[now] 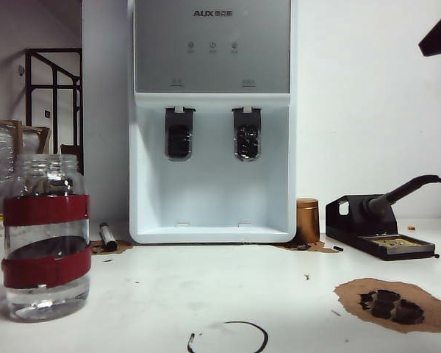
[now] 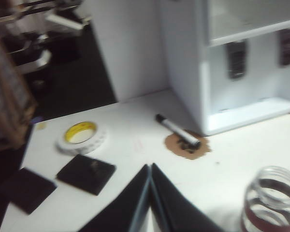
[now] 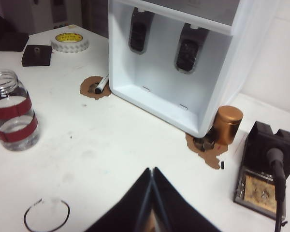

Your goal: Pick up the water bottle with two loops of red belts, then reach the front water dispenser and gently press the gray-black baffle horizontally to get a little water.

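Observation:
The water bottle [image 1: 45, 235], clear with two red bands, stands upright on the white table at the near left, with nothing holding it. It also shows in both wrist views [image 2: 273, 200] [image 3: 12, 113]. The white water dispenser [image 1: 212, 118] [image 3: 183, 58] stands at the back middle. Two gray-black baffles [image 1: 179, 132] [image 1: 247, 132] hang in its bay. My left gripper [image 2: 150, 166] is shut and empty above the table, to one side of the bottle. My right gripper [image 3: 152, 170] is shut and empty over bare table in front of the dispenser. Only my right gripper shows in the exterior view, at the top right corner.
A marker [image 1: 107, 236] lies by the dispenser's left corner. A copper-coloured cylinder [image 1: 306, 219] and a black soldering stand [image 1: 378, 232] sit to its right. A tape roll [image 2: 81, 137] and black blocks [image 2: 85, 173] lie far left. A brown patch with black bits [image 1: 393, 304] and a wire ring [image 1: 228, 338] lie near the front.

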Available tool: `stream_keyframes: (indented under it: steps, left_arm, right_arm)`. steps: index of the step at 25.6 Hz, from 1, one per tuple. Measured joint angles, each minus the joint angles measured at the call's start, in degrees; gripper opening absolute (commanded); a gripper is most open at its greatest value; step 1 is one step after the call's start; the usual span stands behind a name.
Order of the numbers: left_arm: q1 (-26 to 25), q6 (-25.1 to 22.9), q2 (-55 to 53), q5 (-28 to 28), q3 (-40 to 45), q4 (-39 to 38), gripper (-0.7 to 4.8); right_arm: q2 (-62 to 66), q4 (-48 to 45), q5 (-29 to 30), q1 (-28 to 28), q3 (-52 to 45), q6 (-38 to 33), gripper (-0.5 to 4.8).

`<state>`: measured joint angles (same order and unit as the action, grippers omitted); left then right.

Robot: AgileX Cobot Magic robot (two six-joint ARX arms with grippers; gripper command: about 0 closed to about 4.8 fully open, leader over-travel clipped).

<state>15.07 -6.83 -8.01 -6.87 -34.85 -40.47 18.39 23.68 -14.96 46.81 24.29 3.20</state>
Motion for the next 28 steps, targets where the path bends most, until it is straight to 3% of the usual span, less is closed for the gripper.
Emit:
stream_keyframes:
  steps: [12, 16, 19, 28]
  left_arm:
    - [0.0, 9.8, 0.0, -3.1, 2.9, 3.8, -0.04]
    - [0.0, 11.0, 0.0, -3.8, 4.1, 3.9, -0.04]
    - [0.0, 13.8, 0.1, -6.0, 4.9, 7.4, -0.04]
    - [0.0, 14.8, 0.1, -6.5, 6.1, 8.1, -0.04]
  right_arm:
    - [-13.2, 3.2, -6.3, 0.0, -2.7, -1.2, -0.05]
    - [-18.4, 3.5, -9.9, 0.0, -3.5, -0.9, -0.05]
    - [-18.2, 3.7, -10.7, -0.1, -3.8, -2.2, -0.05]
    - [-18.2, 4.3, -13.2, -0.1, -4.5, -4.9, -0.04]
